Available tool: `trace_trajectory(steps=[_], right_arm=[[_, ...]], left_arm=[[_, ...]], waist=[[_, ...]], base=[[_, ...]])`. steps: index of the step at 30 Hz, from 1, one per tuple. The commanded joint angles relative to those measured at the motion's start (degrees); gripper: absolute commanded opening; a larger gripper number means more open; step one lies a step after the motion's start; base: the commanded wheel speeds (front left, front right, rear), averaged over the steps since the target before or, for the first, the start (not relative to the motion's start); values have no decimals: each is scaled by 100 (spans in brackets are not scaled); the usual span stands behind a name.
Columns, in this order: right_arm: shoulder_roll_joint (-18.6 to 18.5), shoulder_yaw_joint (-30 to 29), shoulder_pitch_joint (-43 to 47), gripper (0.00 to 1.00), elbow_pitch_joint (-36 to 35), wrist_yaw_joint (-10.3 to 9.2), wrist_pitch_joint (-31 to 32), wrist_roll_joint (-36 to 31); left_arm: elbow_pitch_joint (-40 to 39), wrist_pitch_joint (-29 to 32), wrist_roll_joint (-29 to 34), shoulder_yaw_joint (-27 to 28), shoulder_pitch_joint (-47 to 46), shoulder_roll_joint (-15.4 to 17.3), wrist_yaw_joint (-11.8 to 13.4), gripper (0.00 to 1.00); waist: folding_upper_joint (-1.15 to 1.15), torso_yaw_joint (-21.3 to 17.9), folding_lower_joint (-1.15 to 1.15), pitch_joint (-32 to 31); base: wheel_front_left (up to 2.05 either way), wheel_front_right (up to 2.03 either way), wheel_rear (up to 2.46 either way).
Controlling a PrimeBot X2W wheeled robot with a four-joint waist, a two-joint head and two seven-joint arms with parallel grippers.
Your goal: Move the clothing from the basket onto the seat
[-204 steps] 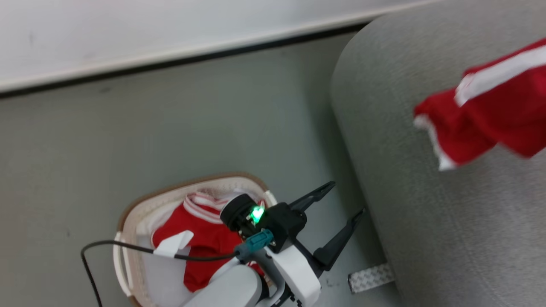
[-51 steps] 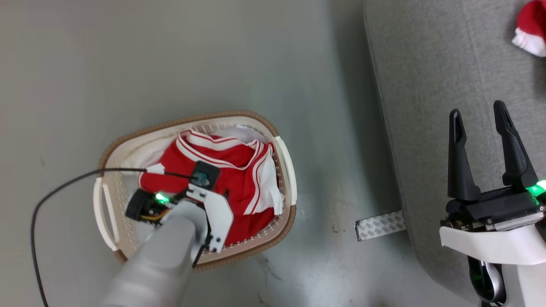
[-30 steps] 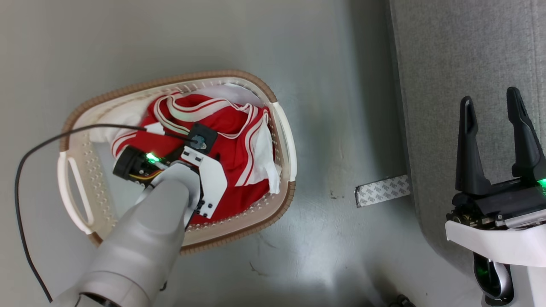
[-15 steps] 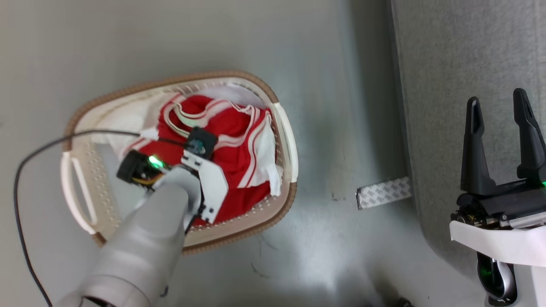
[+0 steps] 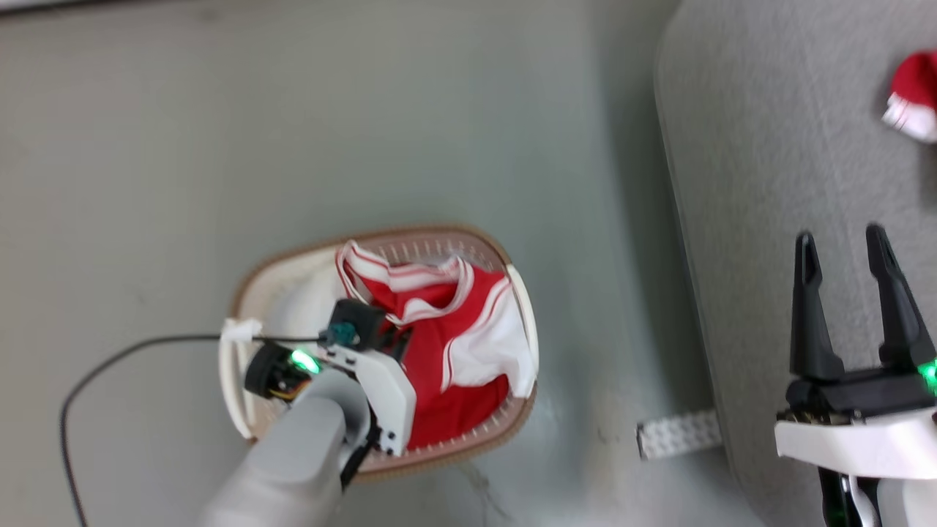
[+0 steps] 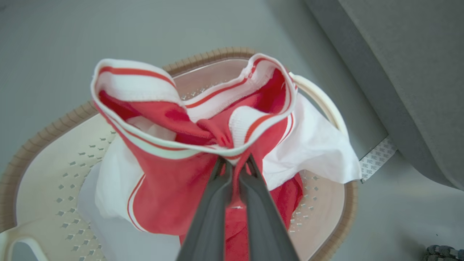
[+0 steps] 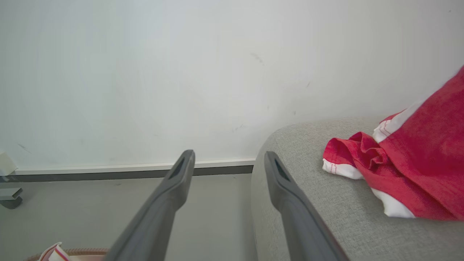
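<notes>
My left gripper (image 6: 233,163) was pinched tight on the red clothing (image 6: 170,188) over the basket (image 6: 43,134). The seat (image 5: 761,146) lay at three o'clock from it. My right gripper (image 5: 842,252) hung wide open, empty.

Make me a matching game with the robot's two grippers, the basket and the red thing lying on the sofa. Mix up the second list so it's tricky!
Column one:
1. left gripper
2. right gripper
3. basket
4. loose red garment

Column two:
A. lying on the grey sofa
B. standing on the floor
C. fingers shut on red clothing
D. fingers open, holding nothing

Right pairs: 1-C, 2-D, 3-B, 4-A.
</notes>
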Motion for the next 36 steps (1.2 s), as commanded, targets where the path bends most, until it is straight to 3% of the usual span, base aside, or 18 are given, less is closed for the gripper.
trace_trajectory(steps=[1,8,23,36], right_arm=[[-9,-79,137,100,66,-2,4,-30],[-8,-161,480,100,279,-2,4,21],[-9,-211,1162,100,685,-2,4,-96],[-8,-86,1596,100,827,-2,4,-52]], left_arm=[[-148,-68,-111,-17,173,9,-26,0],[-686,-111,-473,-113,587,10,14,0],[-2248,-45,-948,-196,1054,26,506,0],[-4111,320,-1105,23,1535,519,1034,0]], waist=[[0,302,0,-685],[0,461,0,-1435],[0,697,0,-2751],[0,734,0,-3427]], base=[[0,0,0],[0,0,0],[0,0,0],[0,0,0]])
